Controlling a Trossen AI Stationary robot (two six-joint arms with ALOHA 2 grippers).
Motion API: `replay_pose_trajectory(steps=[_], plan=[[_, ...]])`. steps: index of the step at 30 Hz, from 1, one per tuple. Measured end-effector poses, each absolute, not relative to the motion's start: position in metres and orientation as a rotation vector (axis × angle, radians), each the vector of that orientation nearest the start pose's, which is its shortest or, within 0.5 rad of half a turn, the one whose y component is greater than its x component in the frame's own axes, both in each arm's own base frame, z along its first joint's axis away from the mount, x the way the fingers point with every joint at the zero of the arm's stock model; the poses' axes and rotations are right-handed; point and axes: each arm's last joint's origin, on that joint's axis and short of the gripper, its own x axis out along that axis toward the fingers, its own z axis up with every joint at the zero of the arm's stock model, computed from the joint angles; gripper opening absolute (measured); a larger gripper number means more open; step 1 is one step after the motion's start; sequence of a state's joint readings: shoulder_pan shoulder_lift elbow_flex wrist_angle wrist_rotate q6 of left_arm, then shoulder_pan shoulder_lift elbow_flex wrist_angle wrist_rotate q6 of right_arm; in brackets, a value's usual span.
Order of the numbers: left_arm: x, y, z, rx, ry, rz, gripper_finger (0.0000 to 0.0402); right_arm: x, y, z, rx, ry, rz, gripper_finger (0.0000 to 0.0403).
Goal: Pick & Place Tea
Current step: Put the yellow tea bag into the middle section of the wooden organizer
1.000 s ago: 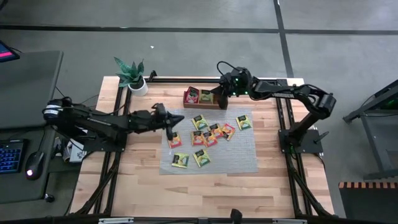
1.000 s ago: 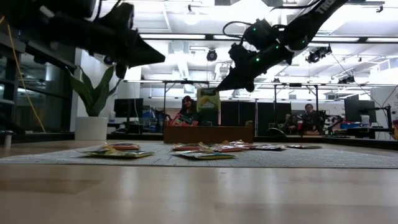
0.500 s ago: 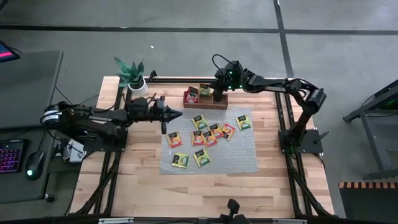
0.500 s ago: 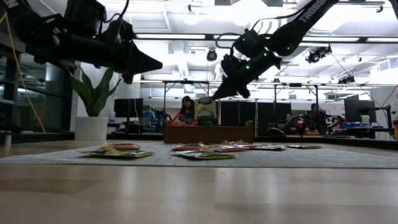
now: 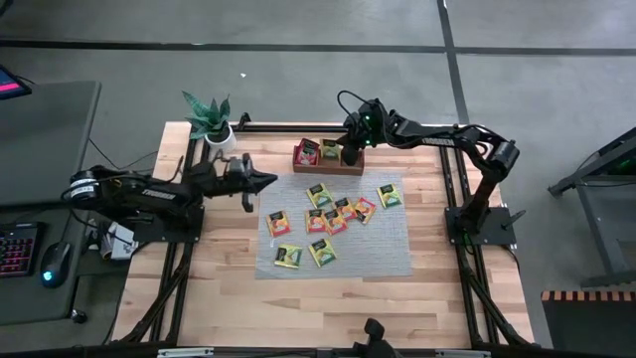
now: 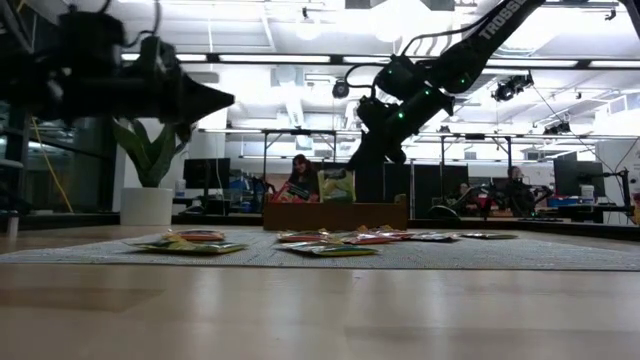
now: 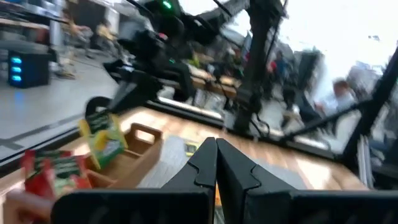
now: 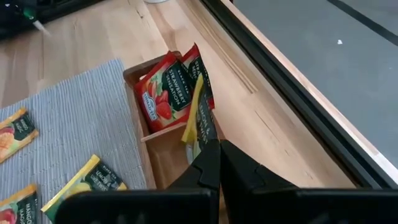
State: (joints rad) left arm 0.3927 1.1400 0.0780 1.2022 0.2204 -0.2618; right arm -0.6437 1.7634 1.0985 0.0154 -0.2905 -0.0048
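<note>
Here my right gripper (image 8: 214, 163), pinched on a yellow-green flat tea sachet (image 8: 198, 121), should lower straight into the brown wooden tray (image 5: 323, 165) at twelve o'clock; left gripper (image 5: 270, 180) clenched empty.

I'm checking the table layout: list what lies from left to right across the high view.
Black keyboard → left gripper, shut → brown wooden three-compartment tray → right gripper, shut above the tray → orange square tea sachet on the grey woven mat → right arm's base.
</note>
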Motion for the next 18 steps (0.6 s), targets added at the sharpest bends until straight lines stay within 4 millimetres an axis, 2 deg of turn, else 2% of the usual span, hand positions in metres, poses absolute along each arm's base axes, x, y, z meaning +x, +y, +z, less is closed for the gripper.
replay_pose_trajectory(steps=[4,10,18], plan=[[0.157,0.059,0.170,-0.225,-0.210,0.171,0.0000,0.306,-0.220,0.200,0.289,0.584,-0.338,0.0000],[0.157,0.059,0.171,-0.223,-0.226,0.164,0.0000,0.310,-0.220,0.187,0.313,0.616,-0.321,0.0000],[0.157,0.057,0.172,-0.250,-0.221,0.106,0.0000,0.310,-0.218,0.182,0.336,0.643,-0.318,0.0000]])
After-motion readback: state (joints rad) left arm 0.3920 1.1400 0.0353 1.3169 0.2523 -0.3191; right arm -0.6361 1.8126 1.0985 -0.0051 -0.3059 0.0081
